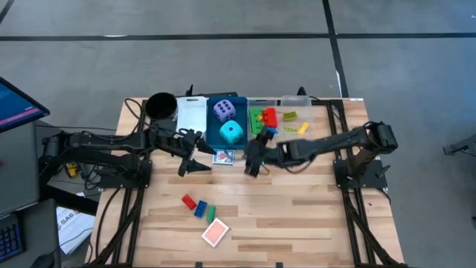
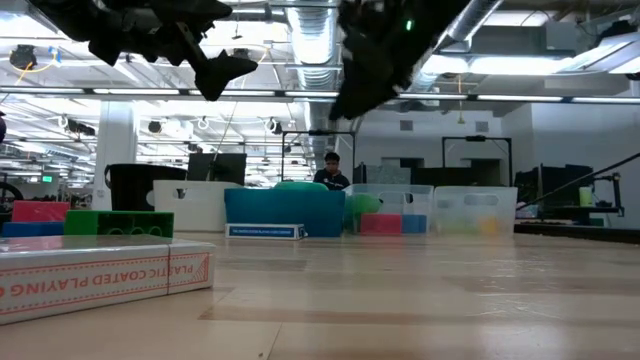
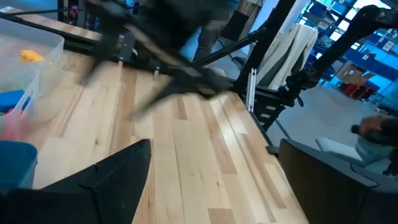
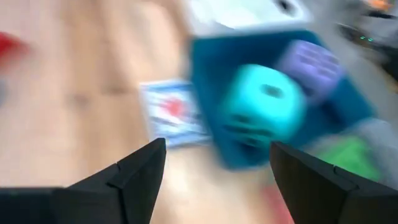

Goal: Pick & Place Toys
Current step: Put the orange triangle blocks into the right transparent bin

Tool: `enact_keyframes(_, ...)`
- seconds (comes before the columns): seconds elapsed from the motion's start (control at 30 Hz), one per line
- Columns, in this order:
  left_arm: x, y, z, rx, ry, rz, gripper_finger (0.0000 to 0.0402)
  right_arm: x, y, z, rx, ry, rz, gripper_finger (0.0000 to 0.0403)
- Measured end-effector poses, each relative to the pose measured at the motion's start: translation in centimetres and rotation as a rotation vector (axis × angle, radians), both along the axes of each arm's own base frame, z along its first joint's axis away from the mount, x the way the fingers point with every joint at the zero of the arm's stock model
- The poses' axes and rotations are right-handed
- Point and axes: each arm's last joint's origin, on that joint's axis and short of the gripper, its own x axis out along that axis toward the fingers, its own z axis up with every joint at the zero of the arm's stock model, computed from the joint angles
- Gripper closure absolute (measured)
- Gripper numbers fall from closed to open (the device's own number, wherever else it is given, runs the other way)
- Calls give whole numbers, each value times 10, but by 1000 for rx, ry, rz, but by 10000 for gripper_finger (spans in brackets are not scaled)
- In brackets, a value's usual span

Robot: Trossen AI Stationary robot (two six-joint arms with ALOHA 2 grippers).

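Observation:
A purple die and a cyan die lie in the blue bin at the far edge. Green, red and yellow bricks lie in the clear bin. A blue card pack lies flat on the table before the blue bin. Red, blue and green bricks and a red-backed card pack rest on the near table. My left gripper hangs open above the table, left of the blue card pack. My right gripper hangs open, right of the blue card pack, with nothing between its fingers.
A black cup and a white bin stand left of the blue bin along the far edge. Bare wood lies between the bins and the near bricks, and over the table's right half. A person sits in the room behind.

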Motion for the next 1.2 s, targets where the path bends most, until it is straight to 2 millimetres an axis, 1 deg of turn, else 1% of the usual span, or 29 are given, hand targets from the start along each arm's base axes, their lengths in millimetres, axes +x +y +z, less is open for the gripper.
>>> enact_keyframes(0.1,-1,0,-3,-23,34,4,55,6,31,1,78,-88,119,121)
enact_keyframes(0.23,0,-2,-11,-31,108,8,55,18,70,-8,112,-193,256,121)
enact_keyframes(0.33,4,-12,-19,32,144,-44,55,27,91,-20,127,-259,310,121)
enact_keyframes(0.43,6,-26,-28,167,185,-99,55,34,105,-36,149,-291,336,121)
enact_keyframes(0.5,5,-36,-36,285,223,-136,55,35,111,-44,174,-294,330,121)
enact_keyframes(0.6,-1,-48,-46,440,314,-174,55,37,115,-54,215,-288,305,121)
enact_keyframes(0.67,-5,-55,-50,511,364,-190,55,37,115,-56,224,-283,298,121)
enact_keyframes(0.83,-16,-72,-59,566,463,-279,55,36,116,-53,209,-284,313,121)
enact_keyframes(0.97,-23,-84,-63,614,507,-328,55,36,115,-50,183,-288,333,121)
enact_keyframes(1.2,-32,-94,-66,747,514,-429,55,37,112,-51,178,-273,324,121)
